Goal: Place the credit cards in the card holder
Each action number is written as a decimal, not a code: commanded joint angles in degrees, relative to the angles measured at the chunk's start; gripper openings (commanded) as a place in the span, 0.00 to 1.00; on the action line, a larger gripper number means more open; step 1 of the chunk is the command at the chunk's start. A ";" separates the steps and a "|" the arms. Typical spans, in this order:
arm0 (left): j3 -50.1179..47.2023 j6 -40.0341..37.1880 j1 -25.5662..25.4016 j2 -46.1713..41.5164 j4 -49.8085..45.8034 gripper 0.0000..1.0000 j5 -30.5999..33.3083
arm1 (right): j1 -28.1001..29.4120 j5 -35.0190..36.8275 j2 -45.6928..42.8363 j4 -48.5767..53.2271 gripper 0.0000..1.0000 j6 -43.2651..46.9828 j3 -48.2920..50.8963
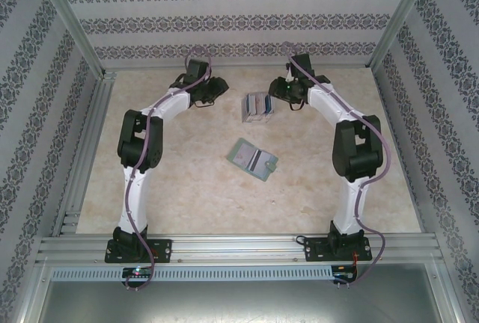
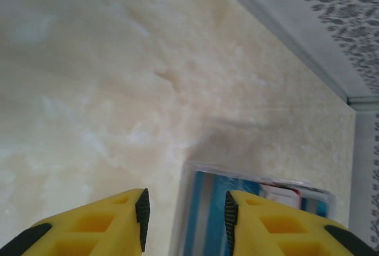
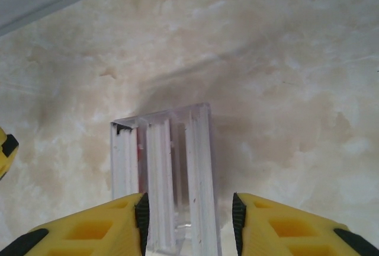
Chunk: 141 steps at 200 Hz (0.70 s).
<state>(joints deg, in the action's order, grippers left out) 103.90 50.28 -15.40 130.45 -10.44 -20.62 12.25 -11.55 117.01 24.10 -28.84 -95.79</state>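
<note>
- The table (image 1: 187,188), a smooth beige marbled surface, is enclosed by patterned walls (image 1: 224,9).
- The left gripper (image 2: 186,217) is seen with its yellow, black-padded fingers apart and nothing clamped; the bundle's edge lies just beyond them.
- The right gripper (image 3: 189,217) is part open and empty, above and to the right of the bundle.
- The card holder (image 1: 252,158), a flat grey-green rectangle, is laid askew at mid-table.
- The credit cards (image 1: 257,106), a blue-and-white striped block with glossy ribbed edges, are set farther back, between both grippers.
</note>
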 commanded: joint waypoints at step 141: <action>-0.37 5.53 -4.82 4.80 9.82 0.41 -4.25 | 2.79 1.65 4.26 1.10 0.42 -0.98 -3.35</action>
<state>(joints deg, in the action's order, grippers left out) 101.16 54.74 -19.81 134.93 -3.27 -23.81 14.90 -12.16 122.17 25.56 -30.04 -100.60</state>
